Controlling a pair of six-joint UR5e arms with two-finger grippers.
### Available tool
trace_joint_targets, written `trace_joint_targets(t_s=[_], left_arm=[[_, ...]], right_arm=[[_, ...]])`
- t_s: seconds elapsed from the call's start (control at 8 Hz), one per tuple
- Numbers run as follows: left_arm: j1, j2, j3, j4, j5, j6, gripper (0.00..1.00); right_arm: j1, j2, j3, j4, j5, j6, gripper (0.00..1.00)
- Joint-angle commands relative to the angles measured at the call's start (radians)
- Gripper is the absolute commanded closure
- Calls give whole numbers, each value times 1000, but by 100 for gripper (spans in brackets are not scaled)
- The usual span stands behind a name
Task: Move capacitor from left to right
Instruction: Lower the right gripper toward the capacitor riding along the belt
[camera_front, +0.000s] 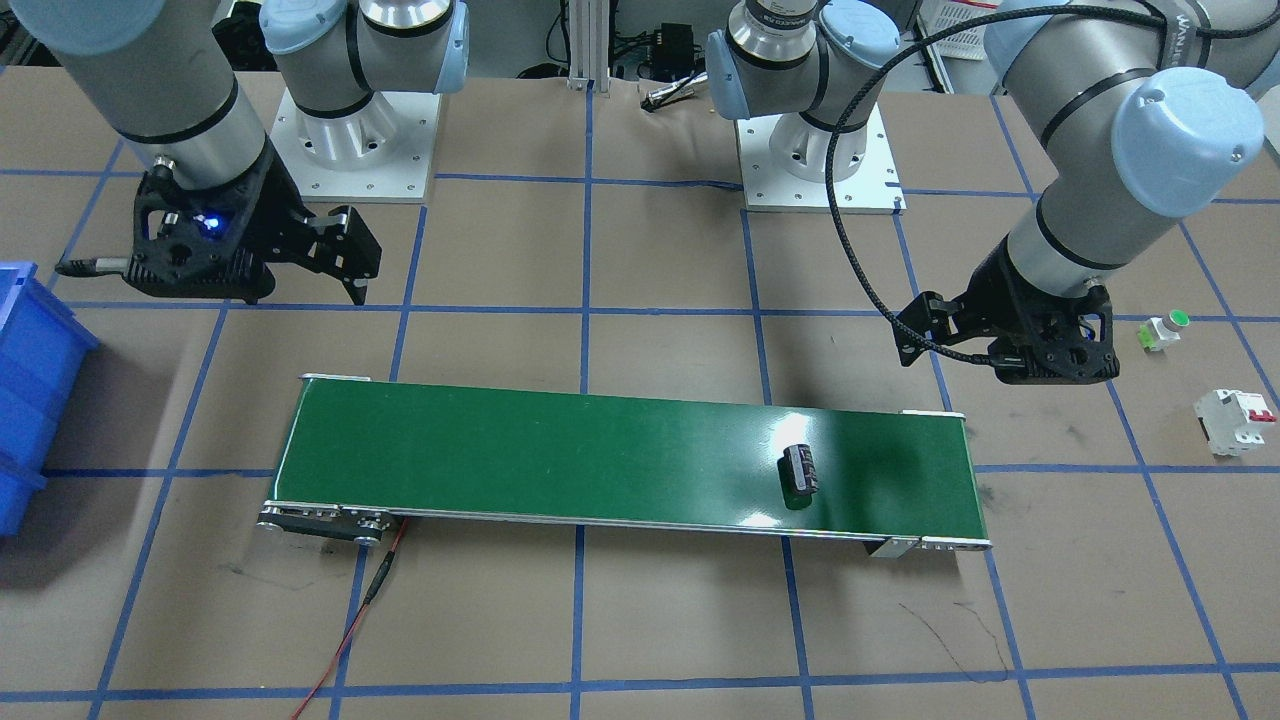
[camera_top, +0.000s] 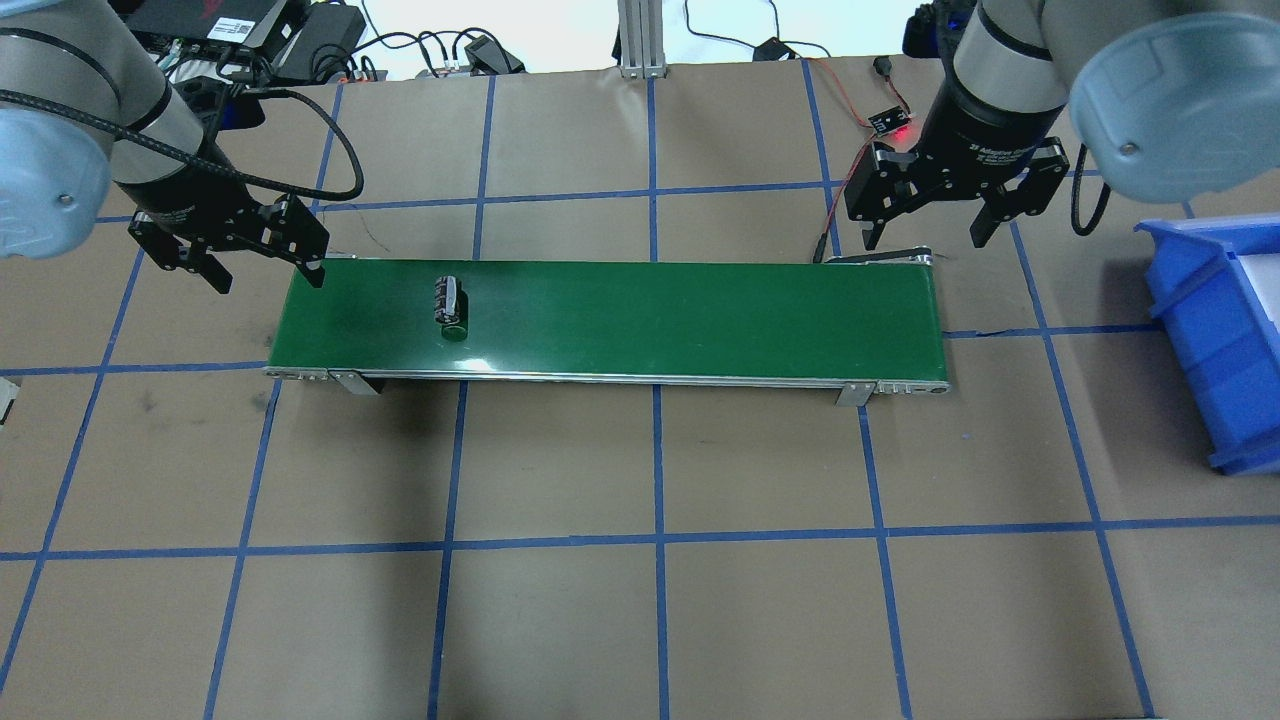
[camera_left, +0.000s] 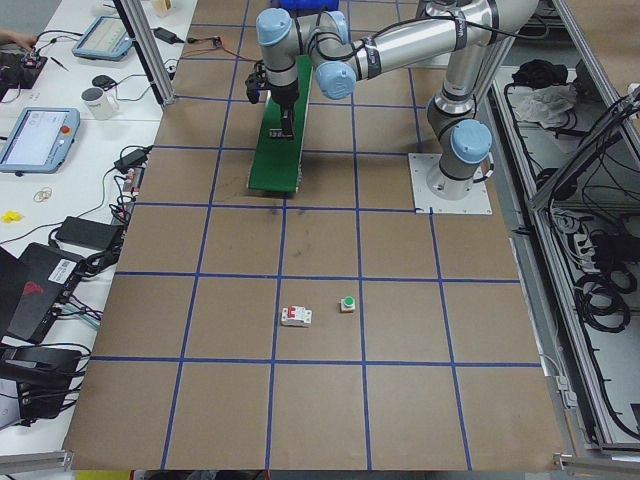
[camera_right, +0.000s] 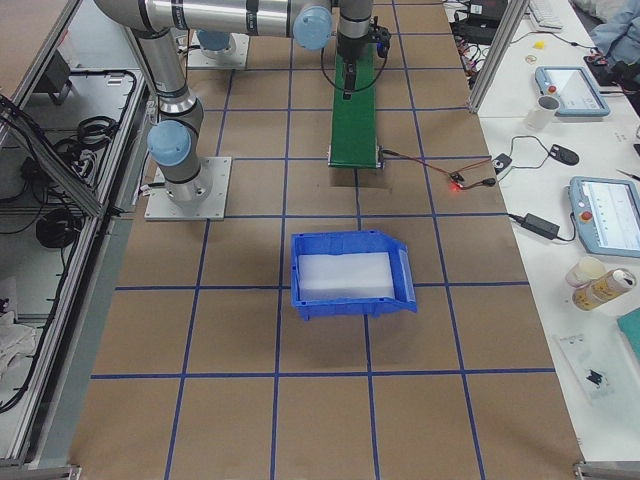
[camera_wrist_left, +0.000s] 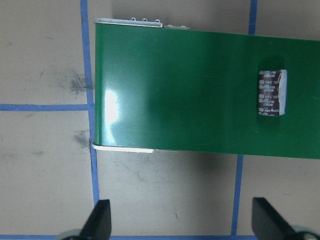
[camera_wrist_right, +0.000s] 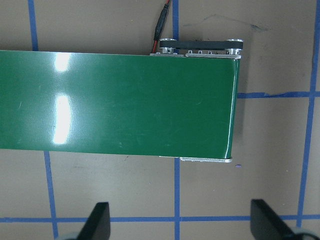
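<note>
Capacitor (camera_top: 449, 302) lies on its side, free, on the belt (camera_top: 700, 320) near its left end. Left tool (camera_top: 267, 272) hangs just off that end, fingers apart, empty. Right tool (camera_top: 924, 238) moves near the right end, fingers apart, empty. Judged early: travel rightward, pickup, likely bin (camera_top: 1210, 330) drop remain.

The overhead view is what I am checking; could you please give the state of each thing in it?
Capacitor: lying on its side on the belt, near the robot's left end, unheld.
Left claw: open, empty, beside the belt's left end.
Right claw: open, empty, by the belt's right end.
Belt: flat; running or stopped, cannot tell.
Bin: upright, no capacitor inside.
</note>
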Motion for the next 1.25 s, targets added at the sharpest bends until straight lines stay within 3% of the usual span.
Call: trace_joint_targets(t_s=[0.0, 0.12, 0.5, 1.12], left_arm=[[2, 5, 0, 0, 1, 2, 0], [2, 10, 0, 0, 1, 2, 0], [2, 24, -12, -67, 1, 2, 0], [3, 11, -2, -50, 1, 5, 0]], right_arm=[[-2, 66, 2, -23, 8, 12, 0], [-2, 121, 2, -86, 6, 7, 0], [-1, 150, 8, -176, -6, 10, 0], [-1, 190, 55, -238, -11, -14, 0]])
